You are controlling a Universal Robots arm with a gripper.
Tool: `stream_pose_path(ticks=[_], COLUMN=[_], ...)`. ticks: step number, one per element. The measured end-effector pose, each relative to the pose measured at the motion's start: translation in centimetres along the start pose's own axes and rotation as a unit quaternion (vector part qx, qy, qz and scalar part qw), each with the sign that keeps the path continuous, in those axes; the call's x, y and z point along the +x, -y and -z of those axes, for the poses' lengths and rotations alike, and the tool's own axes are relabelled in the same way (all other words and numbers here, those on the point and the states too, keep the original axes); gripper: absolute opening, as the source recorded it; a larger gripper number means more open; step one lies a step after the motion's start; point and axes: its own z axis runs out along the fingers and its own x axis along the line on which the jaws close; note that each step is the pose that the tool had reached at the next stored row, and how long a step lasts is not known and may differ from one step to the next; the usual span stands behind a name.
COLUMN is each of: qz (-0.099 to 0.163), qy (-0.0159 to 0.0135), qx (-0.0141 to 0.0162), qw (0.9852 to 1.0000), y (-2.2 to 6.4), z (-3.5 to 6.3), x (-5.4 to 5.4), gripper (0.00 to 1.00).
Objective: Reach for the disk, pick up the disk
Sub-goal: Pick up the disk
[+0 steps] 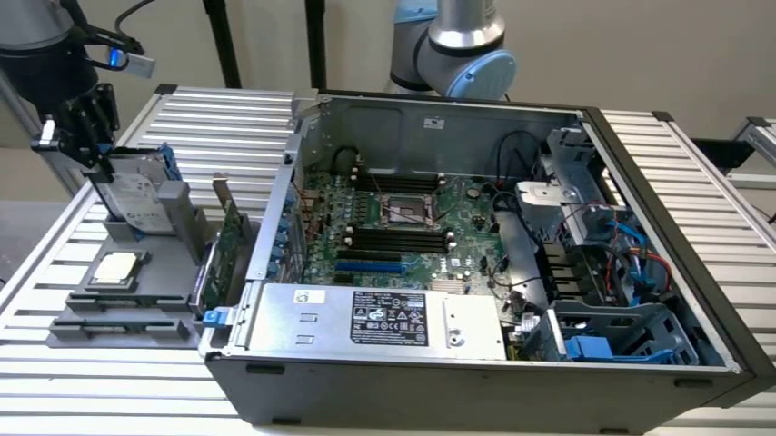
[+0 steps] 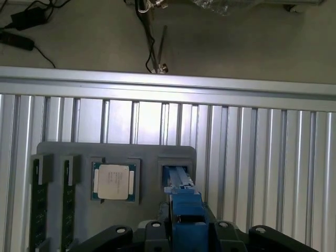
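The disk (image 1: 131,195) stands upright on its edge in a slot of the grey holder (image 1: 152,295) at the exterior view's left. It is silver-grey with a white label and a blue frame. My black gripper (image 1: 94,153) is down over its top end, straddling it. In the wrist view the disk's blue frame edge (image 2: 185,202) runs straight down the middle of the gripper (image 2: 186,231) and into the holder's slot (image 2: 176,160). The disk still sits in that slot.
A small square silver chip (image 2: 114,181) lies in the holder beside the disk, with two dark memory sticks (image 2: 37,210) further along. An upright green card (image 1: 224,245) and the open computer case (image 1: 485,236) stand to the right of the disk in the exterior view. A second arm (image 1: 455,45) rises behind the case.
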Motion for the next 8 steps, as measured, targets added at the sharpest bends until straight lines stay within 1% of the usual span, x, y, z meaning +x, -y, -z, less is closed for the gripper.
stream_pose_path(ticks=[8], qz=[-0.002], qy=[0.0000], qx=[0.0000], qw=[1.0000], y=[-0.03], z=[0.00], x=[0.60], gripper=[0.33])
